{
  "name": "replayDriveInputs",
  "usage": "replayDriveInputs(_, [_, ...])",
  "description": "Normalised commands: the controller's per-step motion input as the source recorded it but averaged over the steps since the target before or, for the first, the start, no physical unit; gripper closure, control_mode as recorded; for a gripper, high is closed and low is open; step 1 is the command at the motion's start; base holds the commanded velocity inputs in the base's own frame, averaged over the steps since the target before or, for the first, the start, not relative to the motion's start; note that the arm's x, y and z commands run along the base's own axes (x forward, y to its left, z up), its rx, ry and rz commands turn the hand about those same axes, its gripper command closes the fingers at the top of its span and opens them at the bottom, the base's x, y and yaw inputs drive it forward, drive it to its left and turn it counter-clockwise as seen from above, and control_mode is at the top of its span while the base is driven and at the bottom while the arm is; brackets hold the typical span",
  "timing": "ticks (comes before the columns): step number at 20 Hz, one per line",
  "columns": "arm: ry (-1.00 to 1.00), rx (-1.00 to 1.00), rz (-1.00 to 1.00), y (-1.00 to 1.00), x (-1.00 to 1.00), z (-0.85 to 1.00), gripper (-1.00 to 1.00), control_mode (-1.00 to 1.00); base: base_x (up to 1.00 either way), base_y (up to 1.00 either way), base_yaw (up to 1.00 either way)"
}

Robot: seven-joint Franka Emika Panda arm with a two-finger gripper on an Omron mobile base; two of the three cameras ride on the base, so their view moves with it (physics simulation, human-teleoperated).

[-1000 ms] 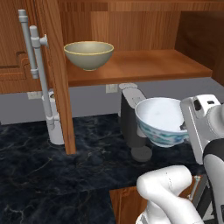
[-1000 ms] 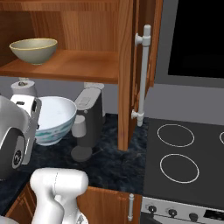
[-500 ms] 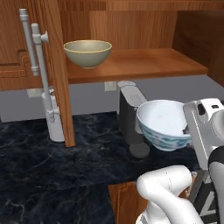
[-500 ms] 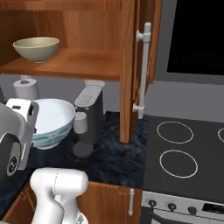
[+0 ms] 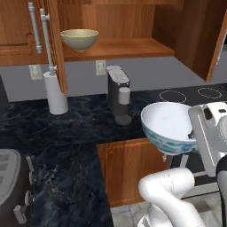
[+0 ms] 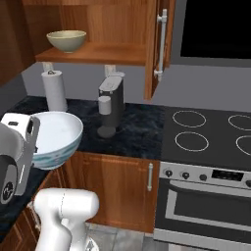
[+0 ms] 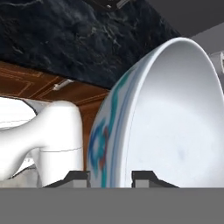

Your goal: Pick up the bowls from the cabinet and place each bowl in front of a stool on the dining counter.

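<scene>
Two bowls are seen. One, the white bowl (image 5: 169,127) with a blue pattern outside, is held in the air by the end effector (image 7: 111,176), whose fingers (image 7: 78,177) are clamped narrowly on the rim — one tip against the patterned outer wall, the other inside. In the left base view this bowl hangs past the front edge of the black marbled bench (image 5: 66,133), over the wooden lower cabinet front (image 5: 128,170) and beside the stove (image 6: 211,135); it is tilted slightly, its opening turned up and away from the hand.

The olive-tan bowl (image 5: 80,39) stands upright on the shelf (image 5: 119,48) of the open wall cabinet (image 6: 115,22), near the shelf's left end, close to the front edge. The cabinet door with its grey bar handle (image 6: 161,45) is swung open.

On the bench, against the back wall, a paper towel roll (image 5: 56,92) stands — well left of a dark coffee machine (image 5: 119,94). A toaster (image 5: 13,186) is seen at the bench's near left corner.
</scene>
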Motion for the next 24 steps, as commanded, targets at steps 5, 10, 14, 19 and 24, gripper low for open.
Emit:
replayDriveInputs(5, [0.00, 0.00, 0.00, 0.00, 0.00, 0.00, 1.00, 1.00, -0.64, -0.47, 0.25])
replayDriveInputs(10, [0.00, 0.00, 0.00, 0.00, 0.00, 0.00, 1.00, 1.00, -0.99, -0.87, 0.63])
replayDriveInputs(14, [0.00, 0.00, 0.00, 0.00, 0.00, 0.00, 1.00, 1.00, -1.00, -0.54, 0.62])
replayDriveInputs(19, [0.00, 0.00, 0.00, 0.00, 0.00, 0.00, 1.00, 1.00, -1.00, 0.44, 0.51])
replayDriveInputs(24, [0.00, 0.00, 0.00, 0.00, 0.00, 0.00, 1.00, 1.00, -1.00, 0.37, 0.62])
